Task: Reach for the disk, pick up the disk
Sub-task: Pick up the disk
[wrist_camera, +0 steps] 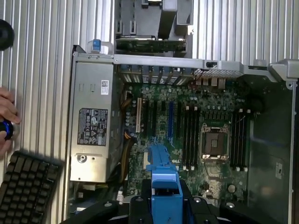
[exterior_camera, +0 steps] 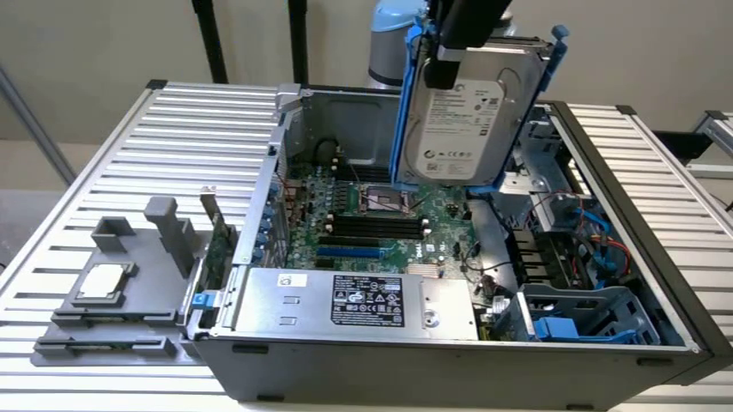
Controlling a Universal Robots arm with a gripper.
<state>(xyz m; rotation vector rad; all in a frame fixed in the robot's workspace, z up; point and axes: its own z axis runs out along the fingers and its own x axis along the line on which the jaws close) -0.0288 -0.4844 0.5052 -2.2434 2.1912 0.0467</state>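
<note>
The disk [exterior_camera: 468, 120] hangs nearly upright above the open computer case [exterior_camera: 458, 360], its white label facing the camera and its blue carrier frame running down both sides. My gripper [exterior_camera: 449, 53] is shut on its upper edge, with the black fingers coming down from above. The disk is clear of the case, over the motherboard [exterior_camera: 378, 223]. In the wrist view, the blue frame [wrist_camera: 164, 179] shows edge-on between the black gripper fingers [wrist_camera: 135, 205], with the motherboard [wrist_camera: 187, 126] far below.
A large silver box with a black label [exterior_camera: 355, 300] sits at the case's front. A drive cage with blue clips [exterior_camera: 578, 313] is at the exterior view's right. A grey tray with a small silver chip [exterior_camera: 103, 281] lies left. A hand [wrist_camera: 5, 119] and keyboard [wrist_camera: 25, 189] appear beside the case.
</note>
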